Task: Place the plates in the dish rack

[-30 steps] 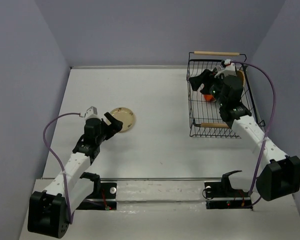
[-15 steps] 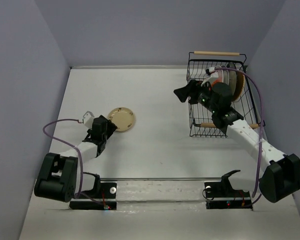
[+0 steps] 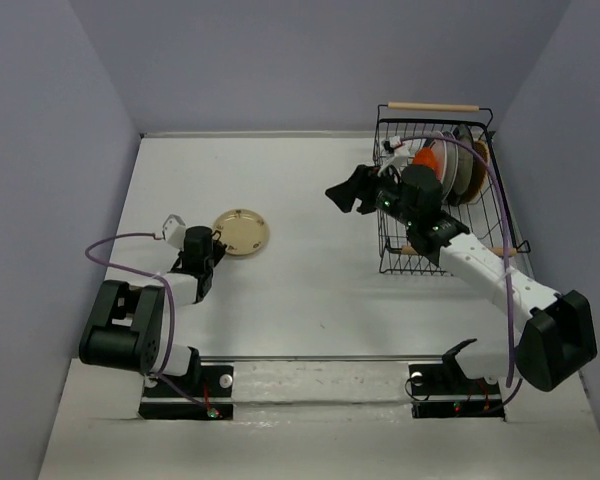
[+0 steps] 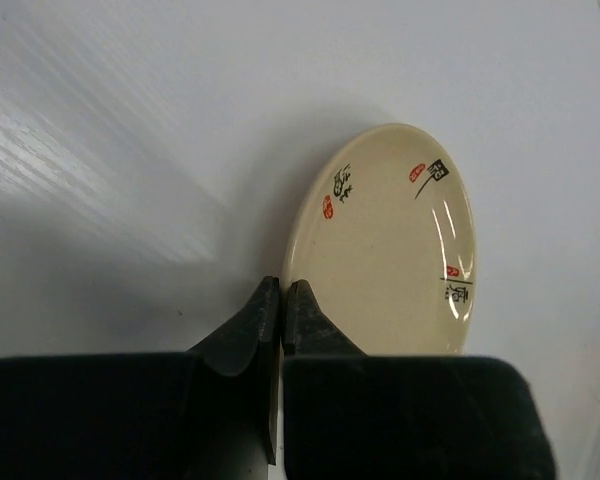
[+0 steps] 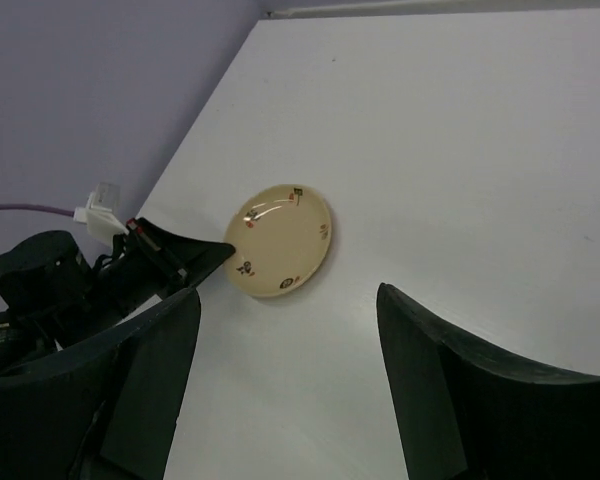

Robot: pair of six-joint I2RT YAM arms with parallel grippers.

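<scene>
Touching the beige plate [image 4: 390, 250], left gripper [image 4: 282, 287] sits closed.

Top view: even, diffuse light, with only soft shadows on the table [image 3: 310, 270]. Left wrist: white glare streak along the plate [image 4: 380, 250], right side; broad grey shadow to its left; left fingers [image 4: 235, 345] black, detail lost. Right wrist: right fingers [image 5: 460, 390] dark, probably out of focus; table bright.

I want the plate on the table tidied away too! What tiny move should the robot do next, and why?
Probably reach the open right gripper toward the small beige round plate: it lies flat on the table, outside the black wire dish rack, and the shut left gripper sits at its rim.
</scene>
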